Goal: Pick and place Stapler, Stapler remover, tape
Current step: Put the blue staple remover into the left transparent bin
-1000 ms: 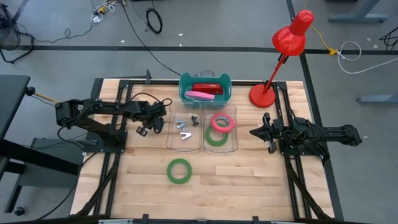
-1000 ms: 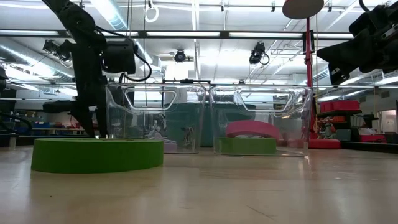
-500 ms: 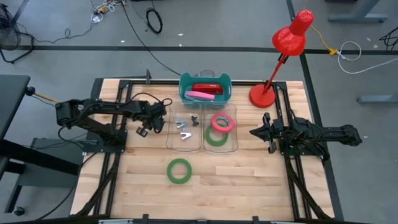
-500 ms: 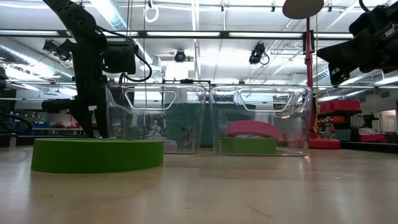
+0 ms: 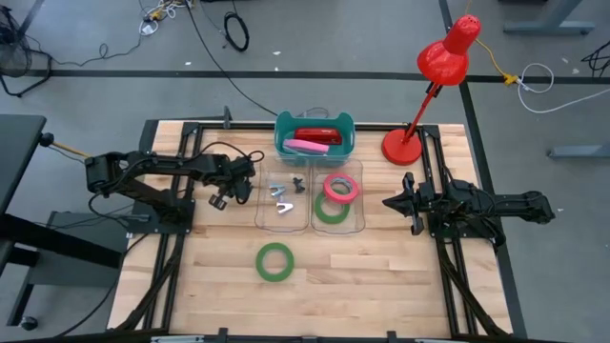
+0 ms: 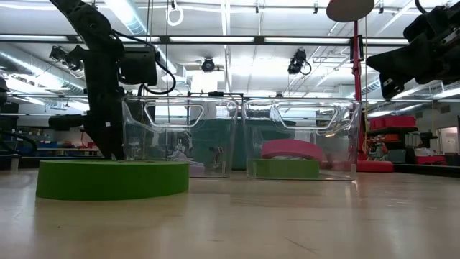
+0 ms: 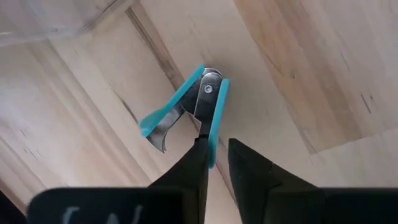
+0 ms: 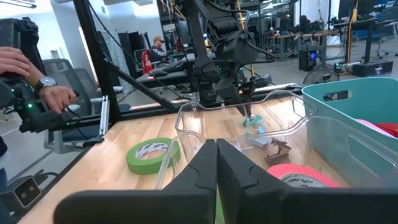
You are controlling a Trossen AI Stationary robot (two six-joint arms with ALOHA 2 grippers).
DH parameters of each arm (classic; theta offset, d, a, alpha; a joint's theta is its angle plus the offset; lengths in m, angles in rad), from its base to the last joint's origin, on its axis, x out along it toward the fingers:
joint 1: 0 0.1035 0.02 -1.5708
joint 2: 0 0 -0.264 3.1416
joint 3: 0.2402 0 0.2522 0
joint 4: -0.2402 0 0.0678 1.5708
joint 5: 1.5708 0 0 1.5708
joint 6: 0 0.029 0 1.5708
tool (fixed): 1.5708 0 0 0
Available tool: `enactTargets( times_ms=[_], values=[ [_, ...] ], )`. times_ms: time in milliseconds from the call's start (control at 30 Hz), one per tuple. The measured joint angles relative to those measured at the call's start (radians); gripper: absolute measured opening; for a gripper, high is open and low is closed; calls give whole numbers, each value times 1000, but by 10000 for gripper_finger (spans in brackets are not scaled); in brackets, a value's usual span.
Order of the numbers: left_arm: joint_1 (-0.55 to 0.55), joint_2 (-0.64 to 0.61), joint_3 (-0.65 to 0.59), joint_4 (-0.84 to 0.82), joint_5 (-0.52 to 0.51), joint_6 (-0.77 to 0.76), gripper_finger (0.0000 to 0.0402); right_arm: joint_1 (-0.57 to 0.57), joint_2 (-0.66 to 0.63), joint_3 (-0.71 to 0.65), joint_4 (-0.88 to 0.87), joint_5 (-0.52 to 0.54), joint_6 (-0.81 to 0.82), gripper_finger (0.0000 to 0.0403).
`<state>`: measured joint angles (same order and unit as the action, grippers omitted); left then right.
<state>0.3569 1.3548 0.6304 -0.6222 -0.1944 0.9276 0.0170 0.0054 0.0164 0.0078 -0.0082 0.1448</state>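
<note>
A blue-handled stapler remover (image 7: 186, 109) lies on the wood just left of the clear bins. My left gripper (image 7: 217, 158) points down at it and is closing on one handle; it also shows in the high view (image 5: 221, 198). One green tape roll (image 5: 274, 261) lies flat on the table's near middle. A pink roll (image 5: 340, 187) and another green roll (image 5: 331, 211) lie in the right clear bin. A red stapler (image 5: 313, 134) rests in the teal basket. My right gripper (image 8: 216, 155) waits shut at the right side, pointing level. My left gripper has the free end of one blue handle (image 7: 213, 140) between its two fingertips, coming from above and pointing steeply down. The handle lies against one finger (image 7: 196, 168), with a sliver of gap at the other. The remover's metal jaws and other handle rest on the table.
The left clear bin (image 5: 282, 195) holds metal stapler removers. The teal basket (image 5: 315, 119) stands behind the bins and a red desk lamp (image 5: 402, 145) at the far right. A person's hands (image 8: 37, 81) show beyond the table's left side. Bare wood lies near the front edge.
</note>
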Motion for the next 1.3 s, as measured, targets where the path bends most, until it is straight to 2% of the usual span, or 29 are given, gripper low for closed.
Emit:
enactTargets(
  times_ms=[567, 800, 1300],
  values=[
    [-2, 51, 4, 2, -27, -20, 10, 0, 0, 0, 0, 0, 0, 6],
    [-3, 52, 5, -3, -29, -27, 9, 0, 0, 0, 0, 0, 0, 6],
    [-8, 50, 213, -229, -90, -28, 4, 0, 0, 0, 0, 0, 0, 6]
  ],
)
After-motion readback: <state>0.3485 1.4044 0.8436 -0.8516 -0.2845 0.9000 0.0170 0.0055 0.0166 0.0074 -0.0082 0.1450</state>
